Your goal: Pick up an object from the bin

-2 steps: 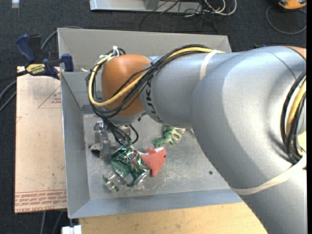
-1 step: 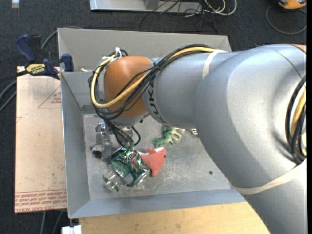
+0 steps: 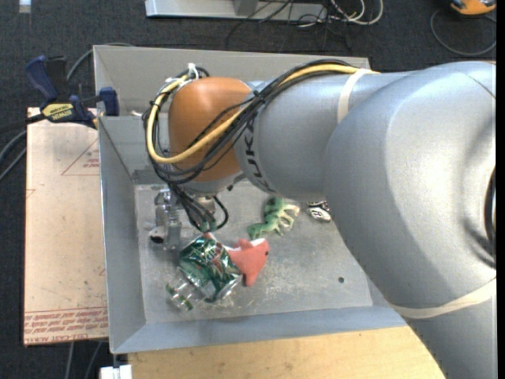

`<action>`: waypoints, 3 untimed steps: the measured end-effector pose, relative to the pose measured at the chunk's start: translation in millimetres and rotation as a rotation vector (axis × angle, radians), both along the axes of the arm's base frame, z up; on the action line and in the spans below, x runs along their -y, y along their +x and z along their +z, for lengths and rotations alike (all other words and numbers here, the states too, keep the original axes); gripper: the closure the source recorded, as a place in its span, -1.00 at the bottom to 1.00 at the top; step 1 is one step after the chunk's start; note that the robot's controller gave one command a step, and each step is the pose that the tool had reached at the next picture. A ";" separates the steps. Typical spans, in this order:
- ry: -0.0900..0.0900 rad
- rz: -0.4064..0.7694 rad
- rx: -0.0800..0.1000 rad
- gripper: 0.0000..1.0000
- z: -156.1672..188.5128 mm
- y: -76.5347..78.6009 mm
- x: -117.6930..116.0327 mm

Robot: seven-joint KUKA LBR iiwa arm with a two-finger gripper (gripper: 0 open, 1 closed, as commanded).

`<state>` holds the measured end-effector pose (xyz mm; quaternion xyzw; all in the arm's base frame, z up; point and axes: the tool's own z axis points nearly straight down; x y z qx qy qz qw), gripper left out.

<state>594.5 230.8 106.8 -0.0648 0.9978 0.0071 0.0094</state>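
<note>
My gripper [image 3: 168,226] hangs below the wrist at the left of the bin floor, close to the left wall. Just beneath and to its right lies a crumpled green foil wrapper [image 3: 207,264], a short way from the gripper's tip. A clear plastic piece [image 3: 181,296] lies at the wrapper's lower left. A pink-red wedge-shaped thing [image 3: 252,260] leans against the wrapper's right side.
A green toy figure [image 3: 271,219] lies mid-bin, right of the gripper. A small black-and-white item [image 3: 319,211] sits beside the arm. The arm and its orange cover hide the bin's back and right part. Bare floor runs along the front right.
</note>
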 end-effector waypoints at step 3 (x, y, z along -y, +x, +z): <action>0.000 0.146 0.010 1.00 55.5 -30.2 11.1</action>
